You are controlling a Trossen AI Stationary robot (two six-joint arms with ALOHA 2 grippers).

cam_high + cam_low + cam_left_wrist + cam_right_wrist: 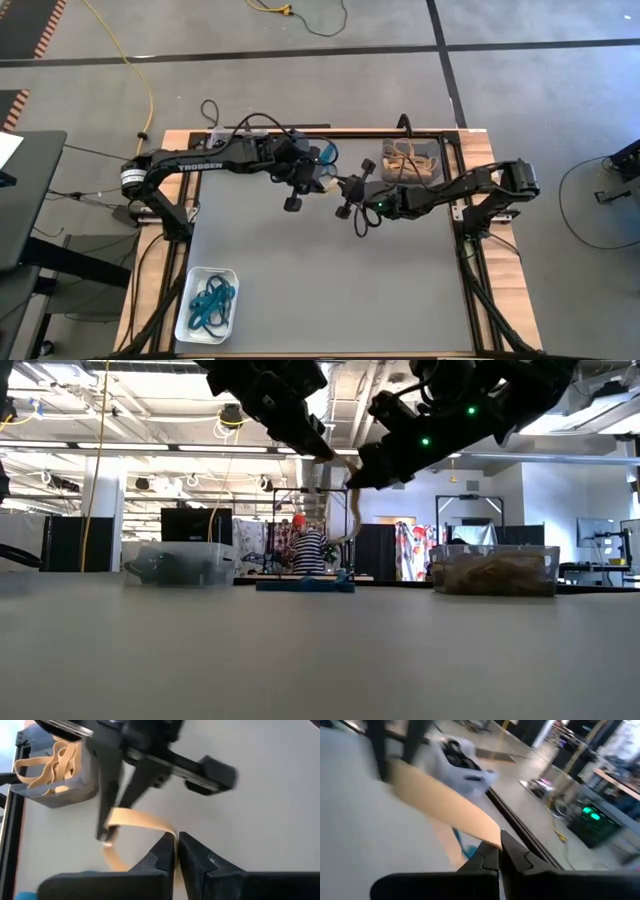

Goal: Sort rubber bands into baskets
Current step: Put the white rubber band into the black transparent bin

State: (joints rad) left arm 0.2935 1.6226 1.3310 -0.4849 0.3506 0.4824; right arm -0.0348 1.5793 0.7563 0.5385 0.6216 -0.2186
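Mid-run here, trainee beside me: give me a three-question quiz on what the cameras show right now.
1. True or false: the tan rubber band lies flat on the table.
2. Which grippers are shut on that band? A) left only B) right only C) both
3. Fill in: the white basket at the table's near left corner holds ____ coloured bands.

Key:
1. False. It hangs in the air between the arms.
2. C. The left gripper and the right gripper each pinch an end of it.
3. Teal.
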